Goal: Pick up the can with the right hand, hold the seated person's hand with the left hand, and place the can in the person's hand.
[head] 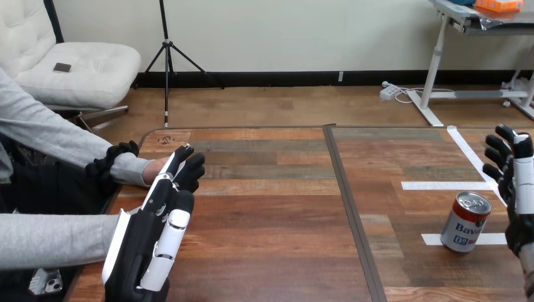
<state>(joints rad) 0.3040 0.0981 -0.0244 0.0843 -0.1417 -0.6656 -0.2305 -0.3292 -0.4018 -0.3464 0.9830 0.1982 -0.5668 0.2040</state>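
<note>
A silver, red and blue can (466, 222) stands upright on the wooden table (271, 207) at the right, on a strip of white tape. My right hand (515, 189) hovers just right of it with its fingers relaxed and open, a small gap apart from the can. At the left side my left hand (151, 239) reaches forward with straight fingers (182, 160). It lies over the person's hand, whose wrist (153, 169) shows just beyond a grey sleeve; the hand itself is hidden behind mine. I cannot tell whether the two touch.
The person's other forearm (50, 239), in a grey sleeve, lies along the table's left edge near my left arm. White tape strips (447, 185) mark the table's right part. A dark seam (346, 195) runs down the table's middle.
</note>
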